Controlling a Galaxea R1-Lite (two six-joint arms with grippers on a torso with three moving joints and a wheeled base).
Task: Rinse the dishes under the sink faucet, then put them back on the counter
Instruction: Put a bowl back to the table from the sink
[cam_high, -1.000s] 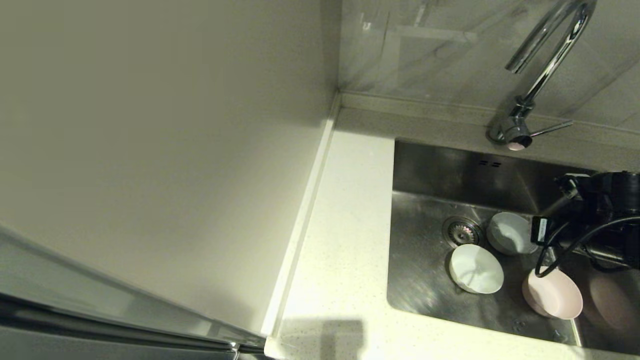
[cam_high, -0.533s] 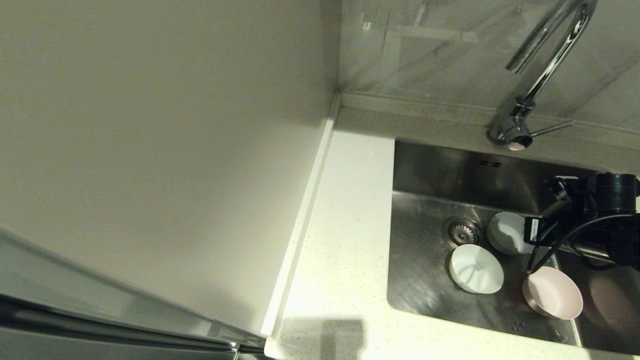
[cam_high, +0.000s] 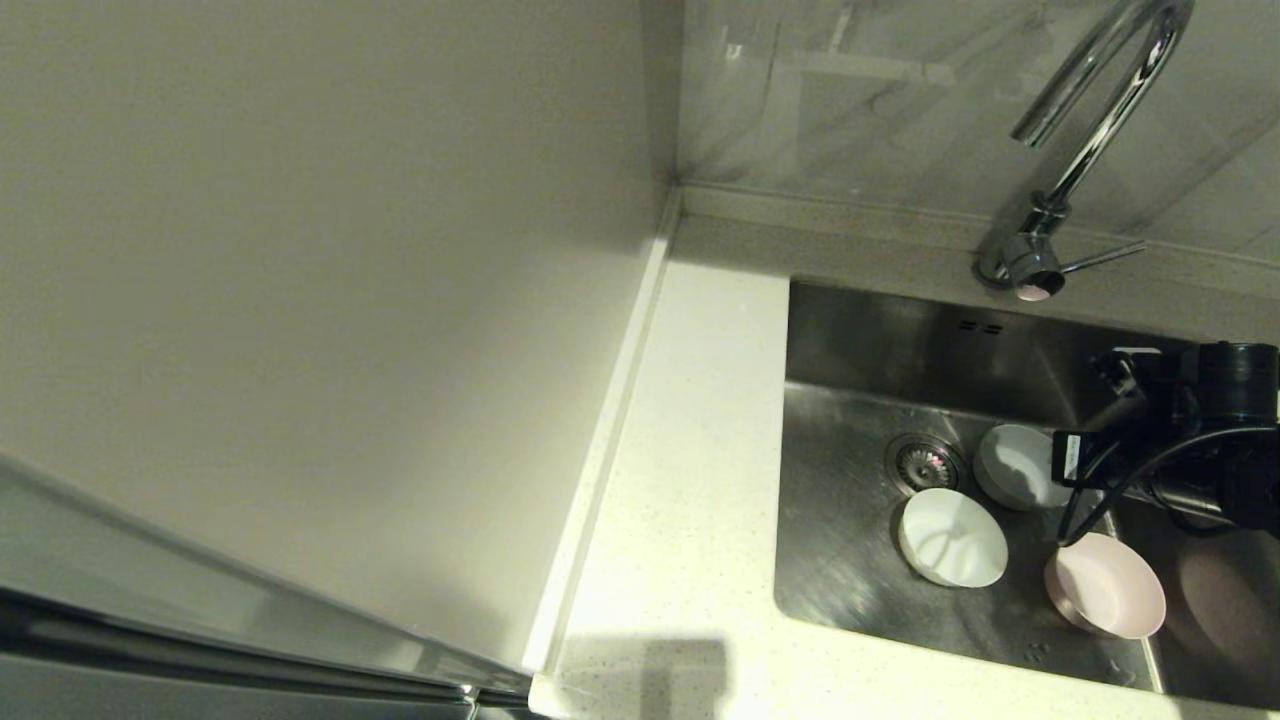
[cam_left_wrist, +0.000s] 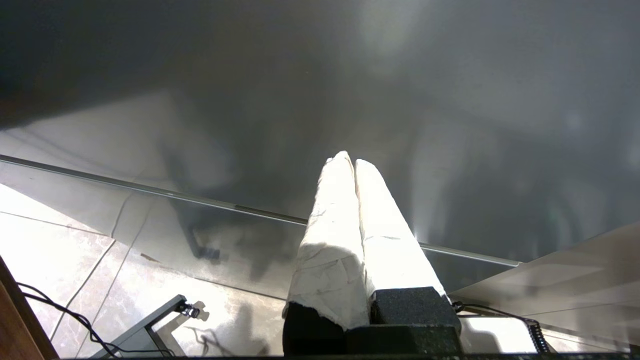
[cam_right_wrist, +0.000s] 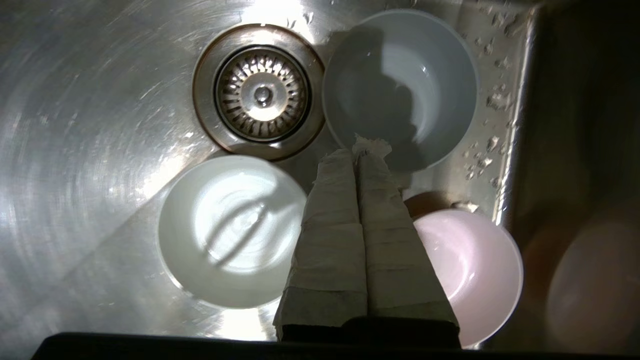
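Sink: steel basin set in the white counter, its right side cut off by the head view's edge and partly hidden behind the right arm. Faucet: gooseneck top runs out of view; no water shows at the spout. 3 bowls lie on the basin floor beside the drain strainer: white bowl nearest the counter, grey-blue bowl partly hidden by the arm in the head view, pink bowl against the right wall. Right gripper: hangs above the bowls, its 2 wrapped fingers pressed together, holding nothing. Left gripper: fingers likewise together and empty, away from the sink, before a dark panel.
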